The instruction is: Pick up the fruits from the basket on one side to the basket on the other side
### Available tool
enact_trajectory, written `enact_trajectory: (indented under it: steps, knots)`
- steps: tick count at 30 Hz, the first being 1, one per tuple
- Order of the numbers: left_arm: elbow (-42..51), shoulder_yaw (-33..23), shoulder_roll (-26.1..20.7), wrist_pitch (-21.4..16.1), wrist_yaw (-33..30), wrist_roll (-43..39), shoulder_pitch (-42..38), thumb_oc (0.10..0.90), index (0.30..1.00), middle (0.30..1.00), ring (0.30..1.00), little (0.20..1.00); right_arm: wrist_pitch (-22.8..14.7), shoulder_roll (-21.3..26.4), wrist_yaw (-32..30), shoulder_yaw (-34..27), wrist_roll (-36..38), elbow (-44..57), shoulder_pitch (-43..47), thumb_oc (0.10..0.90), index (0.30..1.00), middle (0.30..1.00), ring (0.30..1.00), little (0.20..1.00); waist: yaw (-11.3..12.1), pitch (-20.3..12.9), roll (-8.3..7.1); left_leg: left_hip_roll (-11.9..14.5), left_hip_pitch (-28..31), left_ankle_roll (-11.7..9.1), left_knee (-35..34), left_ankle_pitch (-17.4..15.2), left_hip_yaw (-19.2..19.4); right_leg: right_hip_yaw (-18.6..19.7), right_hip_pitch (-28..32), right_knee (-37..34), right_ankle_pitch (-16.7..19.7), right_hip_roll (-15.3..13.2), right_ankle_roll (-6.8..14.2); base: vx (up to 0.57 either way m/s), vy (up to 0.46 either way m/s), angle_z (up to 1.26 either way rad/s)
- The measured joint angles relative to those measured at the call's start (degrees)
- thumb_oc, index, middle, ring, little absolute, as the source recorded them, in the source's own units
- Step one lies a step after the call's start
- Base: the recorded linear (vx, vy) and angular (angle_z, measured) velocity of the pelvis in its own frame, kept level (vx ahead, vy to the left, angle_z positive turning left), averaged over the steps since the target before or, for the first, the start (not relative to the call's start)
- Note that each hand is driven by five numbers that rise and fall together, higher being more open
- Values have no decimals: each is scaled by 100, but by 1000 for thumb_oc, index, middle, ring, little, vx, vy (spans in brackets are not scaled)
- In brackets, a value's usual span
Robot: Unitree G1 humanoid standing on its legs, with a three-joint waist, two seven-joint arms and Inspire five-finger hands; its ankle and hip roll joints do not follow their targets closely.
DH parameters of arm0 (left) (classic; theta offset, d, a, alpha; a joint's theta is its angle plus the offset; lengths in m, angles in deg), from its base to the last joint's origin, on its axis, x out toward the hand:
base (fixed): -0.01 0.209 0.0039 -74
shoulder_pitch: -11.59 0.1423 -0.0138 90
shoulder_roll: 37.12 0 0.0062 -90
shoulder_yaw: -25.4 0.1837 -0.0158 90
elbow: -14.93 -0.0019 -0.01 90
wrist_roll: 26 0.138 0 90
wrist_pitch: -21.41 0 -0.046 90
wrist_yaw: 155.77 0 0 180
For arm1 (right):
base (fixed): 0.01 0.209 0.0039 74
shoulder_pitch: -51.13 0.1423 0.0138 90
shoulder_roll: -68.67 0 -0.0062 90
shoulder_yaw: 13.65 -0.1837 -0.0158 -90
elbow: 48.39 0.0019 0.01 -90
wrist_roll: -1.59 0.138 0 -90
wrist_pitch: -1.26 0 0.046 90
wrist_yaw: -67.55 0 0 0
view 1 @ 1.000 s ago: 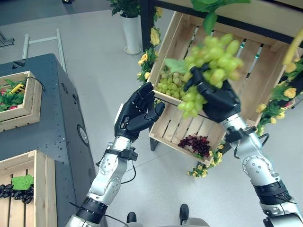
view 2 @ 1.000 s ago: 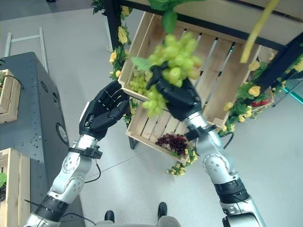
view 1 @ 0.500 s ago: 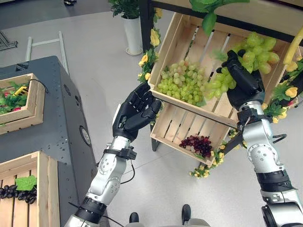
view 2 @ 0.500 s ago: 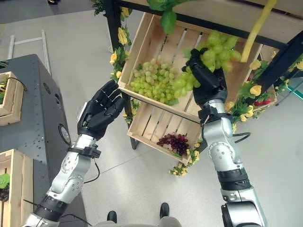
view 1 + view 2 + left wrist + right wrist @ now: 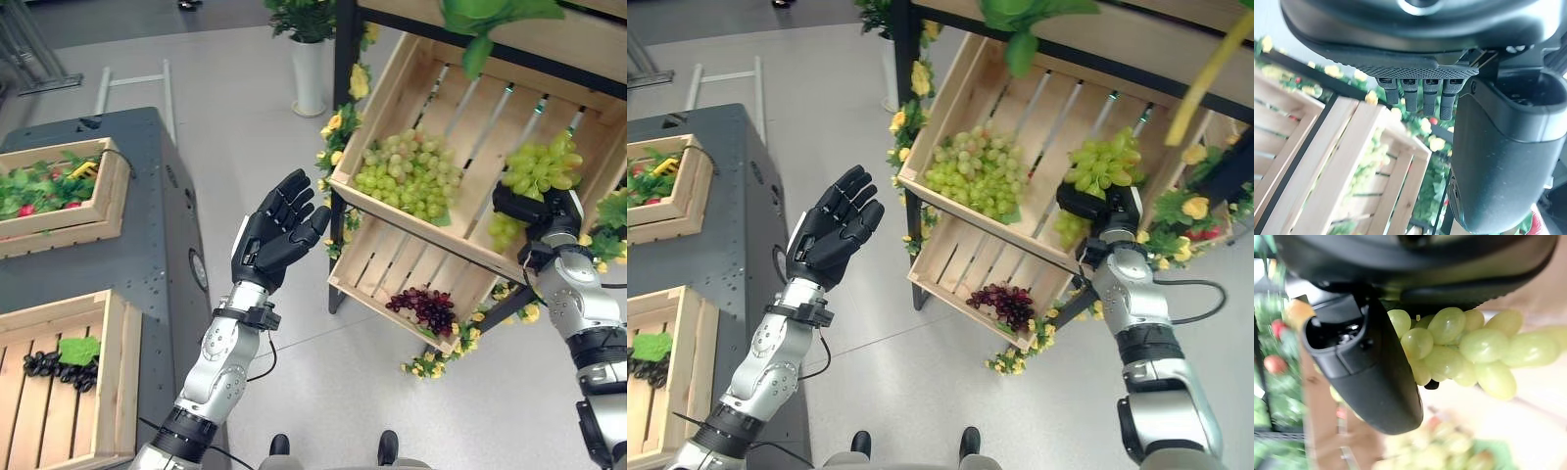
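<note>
Right hand's (image 5: 534, 208) fingers hidden behind green grapes (image 5: 537, 168)

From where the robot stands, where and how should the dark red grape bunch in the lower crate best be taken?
Probably from above and in front, through the lower crate's open side. The dark red grape bunch lies loose on the slats near the front edge, so curl a robot hand over its thick middle. The left robot hand is open and free.

white planter (image 5: 310, 76), yellow flowers (image 5: 334, 137), grey cabinet (image 5: 167, 255)
</note>
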Motion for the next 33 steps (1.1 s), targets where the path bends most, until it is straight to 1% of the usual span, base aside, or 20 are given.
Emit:
enact_trajectory:
  steps: [1, 2, 3, 5, 9, 11, 14, 15, 16, 19, 21, 22, 25, 28, 30, 31, 33]
  knots:
    - [-1, 46, -34, 0, -10, 0, 0, 800, 900, 900, 900, 900, 26, 12, 2, 21, -247, -174, 72, 800, 900, 900, 900, 900, -18, -4, -6, -11, -8, 7, 0, 11, -68, -55, 31, 0, -9, -14, 7, 1, -5, 24]
    - [-1, 73, -46, 0, -18, 0, 0, 800, 900, 900, 900, 900, 33, 12, 3, 31, -344, -236, 92, 800, 900, 900, 900, 900, -1, -8, -13, -15, -9, 9, 0, 13, -79, -66, 37, -1, -13, -21, 12, 1, -2, 17]
    - [0, 125, -69, 0, -43, 1, 0, 800, 900, 900, 900, 900, 52, 12, 6, 167, -645, -417, 192, 800, 900, 900, 900, 900, 16, -24, -37, -24, -10, 26, 0, 8, -92, -72, 42, -2, -16, -31, 15, 0, 1, 5]
    - [0, 138, -76, 0, -69, 1, 0, 800, 900, 900, 900, 900, 130, 12, 46, 228, -914, -454, 219, 800, 900, 900, 900, 900, 17, -52, -82, -30, -25, 38, 0, 14, -116, -88, 40, -2, -15, -37, 15, -5, 1, 6]
    - [-1, 134, -85, 1, -78, 1, 0, 800, 900, 900, 900, 900, 281, 44, 77, 530, -1851, -504, 298, 800, 900, 900, 900, 900, -14, -105, -165, -29, -95, 34, 31, 25, -210, -181, 39, -2, -16, -40, 14, -16, -1, 10]
    - [-1, 132, -90, 2, -76, 1, 0, 800, 900, 900, 900, 900, 349, 111, 131, 682, -2129, -500, 369, 800, 900, 900, 900, 900, -7, -112, -174, -31, -95, 35, 32, 26, -210, -183, 40, -2, -15, -42, 14, -5, 4, 2]
    - [-1, 128, -96, 2, -72, 1, 0, 800, 900, 900, 900, 900, 405, 336, 445, 994, -2922, -412, 451, 800, 900, 900, 900, 900, -11, -113, -176, -33, -96, 35, 32, 27, -210, -182, 39, -2, -15, -43, 14, 0, 0, 0]
    - [-2, 128, -96, 2, -64, 1, 0, 800, 900, 900, 900, 900, 405, 383, 483, 1065, -3021, -390, 463, 800, 900, 900, 900, 900, -12, -113, -176, -33, -95, 35, 32, 27, -210, -182, 39, -2, -15, -43, 15, 0, 0, 0]
    - [-1, 128, -96, 3, -48, 1, 0, 800, 900, 900, 900, 900, 403, 460, 574, 1144, -3323, -371, 485, 800, 900, 900, 900, 900, -10, -114, -177, -33, -96, 35, 31, 27, -210, -182, 38, -1, -15, -44, 15, 0, 0, 0]
    - [-1, 126, -119, 3, -35, 0, 0, 800, 900, 900, 900, 900, 402, 522, 591, 1371, -3873, -327, 582, 800, 900, 900, 900, 900, -21, -114, -177, -33, -100, 34, 31, 27, -208, -180, 33, -1, -15, -42, 15, 0, 0, 0]
    - [0, 127, -119, 4, -27, 0, 0, 800, 900, 900, 900, 900, 419, 571, 589, 1453, -4091, -217, 581, 800, 900, 900, 900, 900, -22, -114, -177, -33, -106, 34, 29, 27, -207, -180, 27, -1, -15, -43, 15, 0, 0, 0]
    - [4, 120, -122, 4, -26, 0, 1, 800, 900, 900, 900, 900, 484, 650, 582, 1547, -4284, -65, 565, 800, 900, 900, 900, 900, -30, -114, -177, -34, -116, 34, 29, 27, -205, -177, 16, 0, -15, -42, 15, 0, 0, 0]
    - [25, 114, -133, 11, -27, -1, 1, 800, 900, 900, 900, 900, 621, 760, 450, 1545, -4676, 321, 503, 800, 900, 900, 900, 900, -75, -113, -177, -34, -136, 34, 25, 27, -191, -160, -13, 0, -14, -40, 16, -23, 8, -2]
    - [65, 106, -132, 22, -27, 0, 0, 800, 900, 900, 900, 900, 668, 931, 140, 1481, -4918, 793, 347, 800, 900, 900, 900, 900, -99, -113, -177, -34, -140, 33, 10, 28, -167, -137, -38, 0, -14, -38, 16, -18, 25, -4]
    - [79, 100, -131, 26, -27, 0, 1, 800, 900, 900, 900, 900, 717, 934, 73, 1246, -4909, 1097, 184, 800, 900, 900, 900, 900, -133, -112, -175, -34, -142, 33, 3, 28, -155, -126, -52, 0, -14, -37, 16, -9, 11, -2]
    - [79, 68, -129, 36, -32, 0, 2, 800, 900, 900, 900, 900, 791, 933, 48, 967, -4904, 1616, -81, 800, 900, 900, 900, 900, -181, -112, -175, -34, -142, 33, 2, 27, -149, -116, -55, 0, -15, -36, 16, -5, 37, -3]
    - [86, 8, -124, 63, -32, 3, 2, 800, 900, 900, 900, 900, 829, 933, 47, 771, -4902, 2110, -307, 800, 900, 900, 900, 900, -243, -112, -175, -34, -130, 35, 1, 24, -123, -88, -59, 1, -15, -36, 16, -3, 37, -7]
